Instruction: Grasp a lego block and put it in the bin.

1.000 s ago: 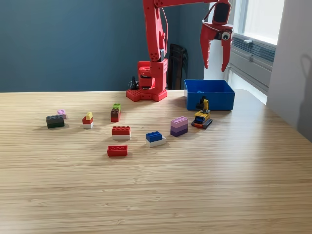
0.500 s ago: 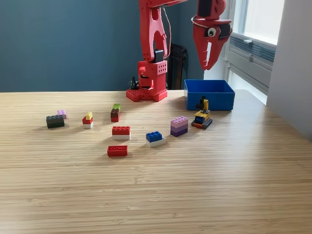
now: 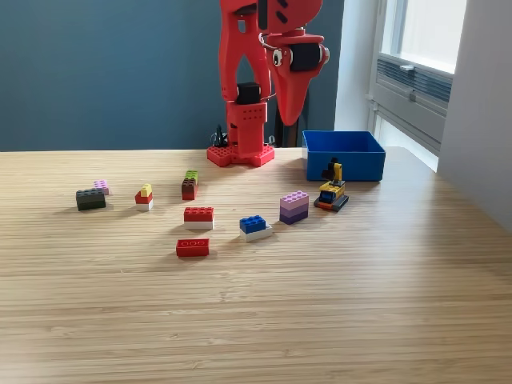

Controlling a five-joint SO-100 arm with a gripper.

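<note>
Several lego blocks lie on the wooden table: a red one point(image 3: 193, 247), a red-on-white one point(image 3: 198, 218), a blue-on-white one point(image 3: 254, 227) and a pink-and-purple stack point(image 3: 294, 207). The blue bin point(image 3: 344, 171) stands at the back, right of the arm's base. My red gripper point(image 3: 290, 118) hangs high in the air, pointing down, left of the bin and above the table's back part. Its jaws look shut to a single point with nothing between them.
A small yellow-and-black lego vehicle point(image 3: 331, 193) sits just in front of the bin. Further left lie a green-brown-red block point(image 3: 190, 185), a red-yellow-white block point(image 3: 144, 197), a dark block point(image 3: 90, 199) and a pink one point(image 3: 101, 186). The arm's base point(image 3: 240, 152) stands at the table's back.
The gripper has swung from above the bin towards the exterior view's left, to just right of the arm's column. Its jaws went from open to shut.
</note>
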